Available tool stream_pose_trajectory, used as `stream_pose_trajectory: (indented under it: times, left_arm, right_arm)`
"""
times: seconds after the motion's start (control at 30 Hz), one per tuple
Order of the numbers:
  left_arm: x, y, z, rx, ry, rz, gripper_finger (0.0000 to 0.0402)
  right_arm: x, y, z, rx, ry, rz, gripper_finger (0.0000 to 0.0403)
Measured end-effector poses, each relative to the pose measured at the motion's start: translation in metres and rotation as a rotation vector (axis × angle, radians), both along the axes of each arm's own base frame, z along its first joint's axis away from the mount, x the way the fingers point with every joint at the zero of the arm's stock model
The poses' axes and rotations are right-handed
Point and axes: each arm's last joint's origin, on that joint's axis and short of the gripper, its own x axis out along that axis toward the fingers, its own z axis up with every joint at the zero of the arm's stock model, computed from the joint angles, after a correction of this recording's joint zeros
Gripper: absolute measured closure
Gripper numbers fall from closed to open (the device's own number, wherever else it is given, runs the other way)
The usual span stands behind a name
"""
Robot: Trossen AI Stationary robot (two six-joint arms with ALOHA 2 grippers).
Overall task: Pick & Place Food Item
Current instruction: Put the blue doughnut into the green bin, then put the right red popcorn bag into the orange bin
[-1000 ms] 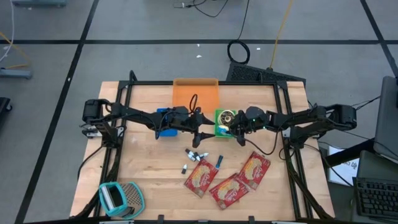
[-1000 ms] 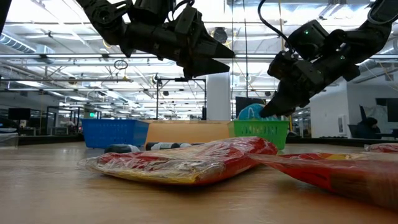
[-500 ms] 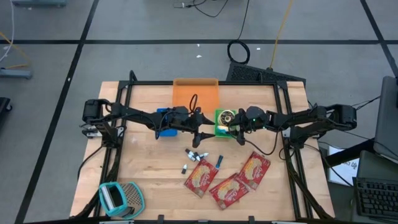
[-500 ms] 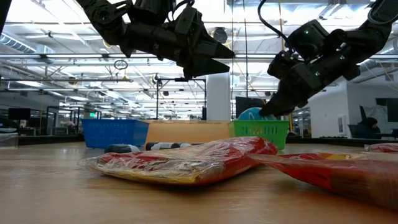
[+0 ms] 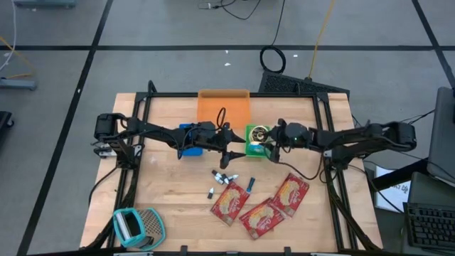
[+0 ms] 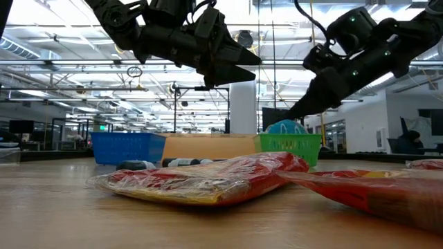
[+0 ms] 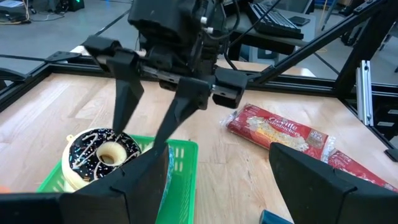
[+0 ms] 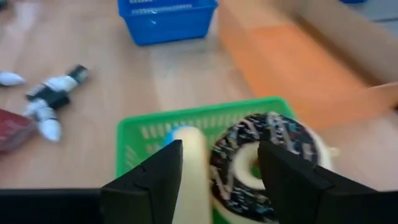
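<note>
A chocolate-iced donut (image 7: 102,152) with white drizzle lies in the green basket (image 7: 180,163), beside a blue-iced donut standing on edge. In the high view the donut (image 5: 260,133) and the basket (image 5: 253,148) sit at the table's middle. My right gripper (image 7: 135,138) hovers open just above the donut, fingers slanting down from the table's right. Its own view shows the donut (image 8: 261,162) between its spread fingers (image 8: 149,183). My left gripper (image 5: 231,147) waits open to the left of the basket, well above the table.
A blue basket (image 5: 189,139) and an orange tray (image 5: 223,108) stand left of and behind the green basket. Three red snack packets (image 5: 259,213) and small bottles (image 5: 224,176) lie nearer the front. A teal object (image 5: 135,226) sits at the front left. A black frame (image 5: 234,94) rings the table.
My right gripper has risen from the green basket, turning at the wrist. The donut stays in the basket.
</note>
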Motion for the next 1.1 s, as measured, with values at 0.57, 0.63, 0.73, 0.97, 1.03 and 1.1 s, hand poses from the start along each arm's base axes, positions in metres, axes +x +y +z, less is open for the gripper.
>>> stream_pose_trajectory:
  times: [0.57,0.63,0.73,0.97,1.03,1.1]
  left_arm:
    - [0.0,0.0,0.0,0.0,0.0,0.0,0.0123]
    - [0.0,0.0,0.0,0.0,0.0,0.0,0.0123]
    - [0.0,0.0,0.0,0.0,0.0,0.0,0.0123]
    - [0.0,0.0,0.0,0.0,-0.001,0.0,0.0123]
    - [0.0,0.0,0.0,0.0,-0.001,0.0,0.0123]
    - [0.0,0.0,0.0,0.0,0.0,0.0,0.0123]
  right_arm:
    - [-0.016,0.019,0.025,-0.198,-0.022,-0.043,0.0209]
    - [-0.02,0.025,0.033,-0.188,-0.074,0.014,0.0208]
    - [-0.029,0.036,0.046,-0.161,-0.15,0.114,0.0207]
    - [-0.052,0.062,0.056,0.027,-0.189,0.324,0.0208]
    - [-0.058,0.069,0.048,0.078,-0.105,0.309,0.0207]
    - [-0.063,0.077,0.041,0.128,0.017,0.272,0.0207]
